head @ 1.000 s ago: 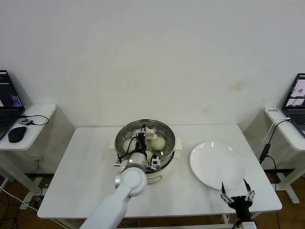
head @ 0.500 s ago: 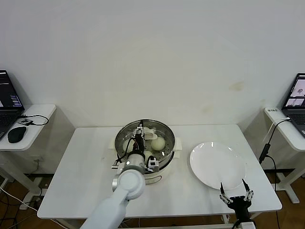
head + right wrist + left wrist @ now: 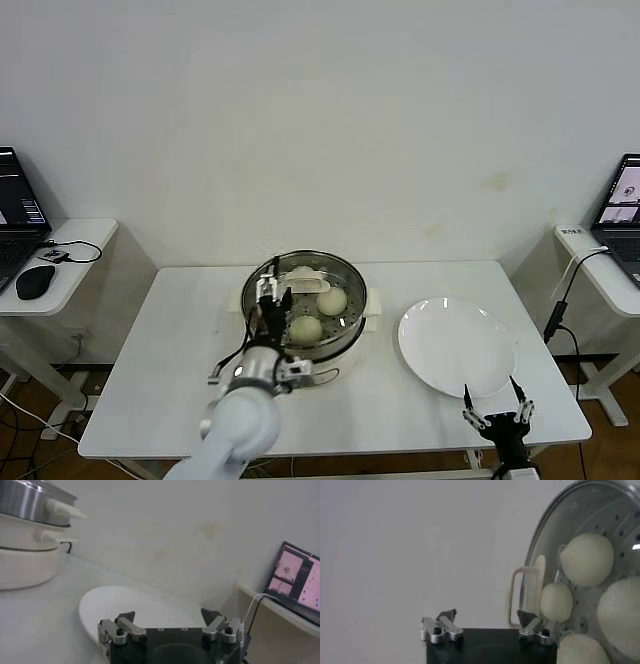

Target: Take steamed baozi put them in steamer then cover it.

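Observation:
The steamer (image 3: 350,278) stands mid-table, a shiny steel pot on a white base. Cream-white baozi lie on its perforated tray, one (image 3: 332,300) toward the back and one (image 3: 306,328) nearer the front. In the left wrist view the steamer rim (image 3: 543,530) shows with several baozi inside, one being (image 3: 586,559). My left gripper (image 3: 270,300) is open and empty at the steamer's left rim, also seen in the left wrist view (image 3: 486,616). My right gripper (image 3: 497,412) is open and empty at the table's front right. A clear glass lid covers the steamer.
An empty white plate (image 3: 457,347) lies right of the steamer, also in the right wrist view (image 3: 125,607). Side desks with laptops (image 3: 18,205) stand at both sides. The cream lid handle (image 3: 524,596) is just beyond my left fingertips.
My left gripper has drawn back from over the middle of the steamer to its left rim, revealing the baozi. The right arm has barely moved.

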{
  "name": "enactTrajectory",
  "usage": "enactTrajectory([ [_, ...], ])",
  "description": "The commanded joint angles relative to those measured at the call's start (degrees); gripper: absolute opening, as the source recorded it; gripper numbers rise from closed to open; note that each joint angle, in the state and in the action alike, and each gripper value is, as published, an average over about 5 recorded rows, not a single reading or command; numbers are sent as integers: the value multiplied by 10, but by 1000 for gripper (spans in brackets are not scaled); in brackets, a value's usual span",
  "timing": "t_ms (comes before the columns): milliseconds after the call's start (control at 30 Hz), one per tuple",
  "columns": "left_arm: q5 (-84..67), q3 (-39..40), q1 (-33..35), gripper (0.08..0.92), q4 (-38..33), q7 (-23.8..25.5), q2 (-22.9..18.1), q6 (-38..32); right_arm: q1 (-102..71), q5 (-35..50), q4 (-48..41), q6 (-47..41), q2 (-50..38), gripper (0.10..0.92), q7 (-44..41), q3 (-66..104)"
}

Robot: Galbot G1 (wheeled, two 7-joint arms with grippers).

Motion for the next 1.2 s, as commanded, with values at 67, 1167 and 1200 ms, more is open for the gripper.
enactTrajectory([
  [67,-556,-219,249,823,-123,-235,17,-157,0,19,3,5,-9,823,-1,-11],
  [1167,-721,-321,426,823,-17,-172,-45,-383,-61,87,30,18,-72,823,-12,-52],
  [1200,-717,-323,425,823,-17,-171,-47,-381,-64,87,29,20,-74,823,-11,-52],
])
